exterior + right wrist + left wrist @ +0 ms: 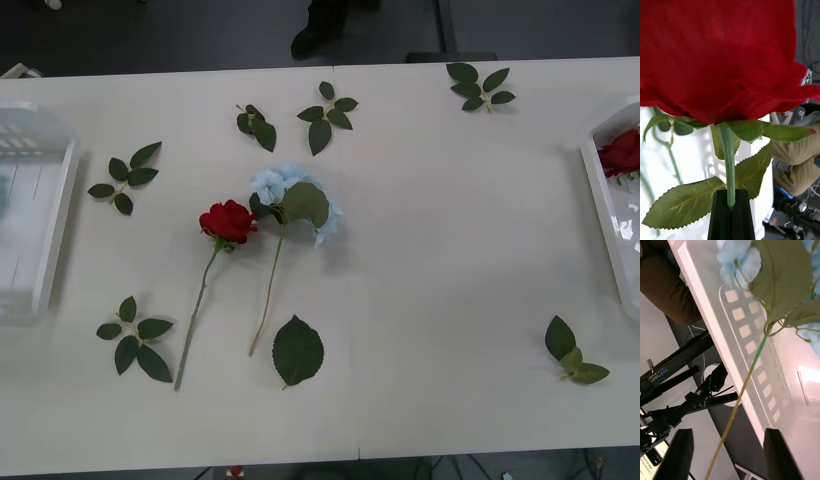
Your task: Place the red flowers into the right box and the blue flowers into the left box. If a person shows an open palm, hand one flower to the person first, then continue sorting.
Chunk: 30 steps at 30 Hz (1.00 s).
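Right gripper [731,210]: black fingers pinched shut on the green stem of a red rose [718,56] — its head upright above them, white tray behind.
Left gripper [726,453]: fingers spread wide, gripping nothing; a blue hydrangea [739,260] lay in the left box [707,315], its thin stem trailing out between the fingers.
Surface [430,250]: one red rose [228,221] and one blue hydrangea [290,200] lay side by side near the middle, stems pointing toward the robot, loose leaf sprigs [125,176] scattered around.
Right box [606,215]: at the right edge — a red rose [622,152] inside.
Left box [55,225]: at the left edge.
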Each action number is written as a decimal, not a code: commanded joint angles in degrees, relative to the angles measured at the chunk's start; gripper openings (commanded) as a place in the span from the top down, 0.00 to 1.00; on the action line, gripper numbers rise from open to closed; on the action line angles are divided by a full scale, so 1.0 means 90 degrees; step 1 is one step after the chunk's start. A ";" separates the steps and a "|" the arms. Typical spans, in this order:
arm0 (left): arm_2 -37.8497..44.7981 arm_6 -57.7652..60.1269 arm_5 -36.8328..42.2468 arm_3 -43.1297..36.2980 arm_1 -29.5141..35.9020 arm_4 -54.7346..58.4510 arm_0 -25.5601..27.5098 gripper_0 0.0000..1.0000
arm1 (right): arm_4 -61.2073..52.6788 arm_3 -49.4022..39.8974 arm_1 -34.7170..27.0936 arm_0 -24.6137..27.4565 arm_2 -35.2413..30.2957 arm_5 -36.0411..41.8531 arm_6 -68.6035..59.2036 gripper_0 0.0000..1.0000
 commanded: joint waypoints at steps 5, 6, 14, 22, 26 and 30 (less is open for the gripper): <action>0.0155 0.0245 0.0182 -0.0295 0.0414 0.1508 0.0175 0.02 | 0.0779 0.0531 0.0674 -0.0292 -0.0005 -0.0882 -0.0019 1.00; 0.0204 0.0235 0.0270 -0.0373 0.0423 0.1664 0.0185 0.00 | 0.0818 0.0560 0.0703 -0.0292 -0.0005 -0.0930 -0.0029 1.00; 0.0546 0.0372 0.1393 -0.2013 0.0335 0.3305 0.0380 0.00 | 0.1042 0.0746 0.1045 -0.0292 0.0005 -0.1253 -0.0077 1.00; 0.0780 0.1846 0.0934 -0.4084 -0.0719 0.3754 0.1640 0.00 | 0.1072 0.0746 0.1142 -0.0292 0.0005 -0.1497 -0.0097 1.00; 0.0780 0.2413 0.0876 -0.4963 -0.1422 0.3705 0.2265 0.00 | 0.1101 0.0736 0.1142 -0.0292 0.0005 -0.1575 -0.0087 1.00; 0.0692 0.2628 0.0768 -0.5636 -0.1960 0.3461 0.2802 0.00 | 0.1121 0.0746 0.1142 -0.0292 0.0005 -0.1585 -0.0068 0.79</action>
